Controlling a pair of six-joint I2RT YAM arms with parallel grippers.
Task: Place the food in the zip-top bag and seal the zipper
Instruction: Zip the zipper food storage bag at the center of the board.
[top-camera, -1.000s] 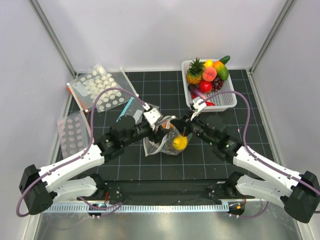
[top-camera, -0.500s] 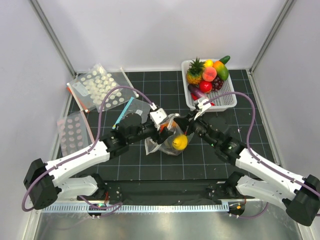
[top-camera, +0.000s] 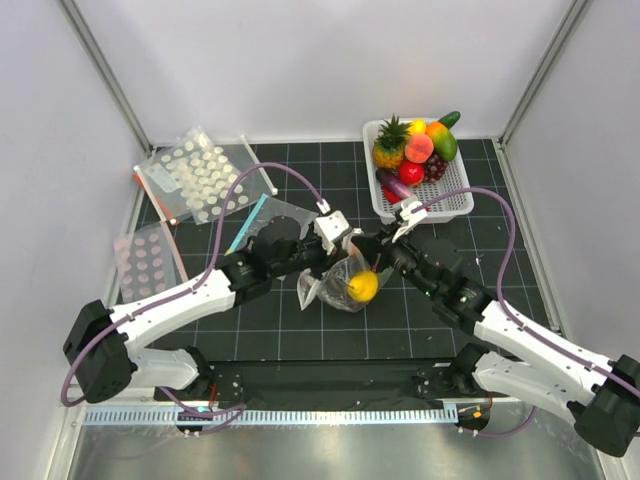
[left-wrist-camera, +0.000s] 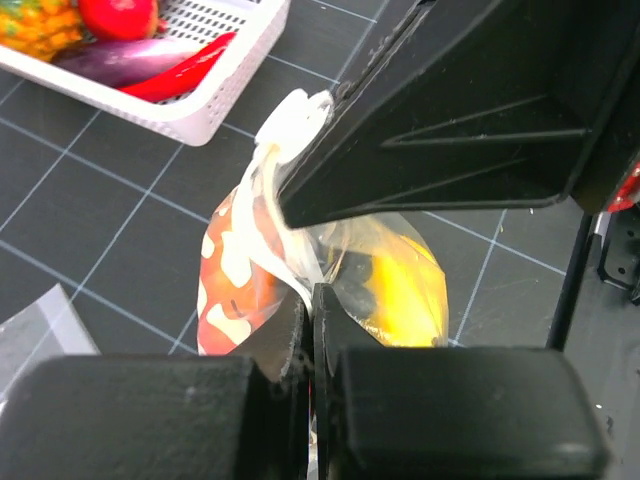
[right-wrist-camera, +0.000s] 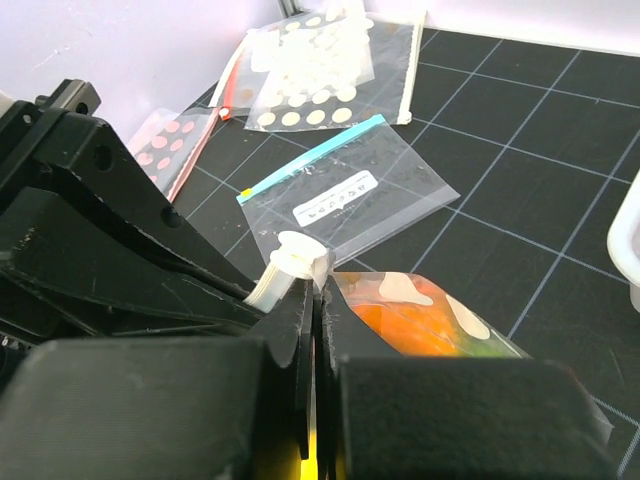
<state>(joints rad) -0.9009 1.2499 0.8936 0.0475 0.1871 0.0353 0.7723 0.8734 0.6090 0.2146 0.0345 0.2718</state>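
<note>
The zip-top bag (top-camera: 335, 290) stands mid-table, a yellow food piece (top-camera: 362, 287) and an orange one (right-wrist-camera: 430, 325) showing through its dotted plastic. Its white zipper (left-wrist-camera: 268, 215) runs up to a small tab (right-wrist-camera: 297, 258). My left gripper (top-camera: 347, 250) is shut on the lower part of that strip, the jaws pressed together (left-wrist-camera: 313, 300). My right gripper (top-camera: 378, 247) is shut on the strip just beside the tab (right-wrist-camera: 315, 290). The two grippers meet over the bag's mouth, and the rest of the mouth is hidden behind them.
A white basket (top-camera: 455, 205) at the back right holds more toy fruit and vegetables. A plain clear bag with a blue strip (right-wrist-camera: 350, 195) lies left of the pouch. Dotted clear sheets (top-camera: 195, 170) (top-camera: 145, 262) lie at the far left.
My left gripper has swung right to the bag's mouth and gone from open to shut on the strip. The right gripper has kept its hold and shifted slightly.
</note>
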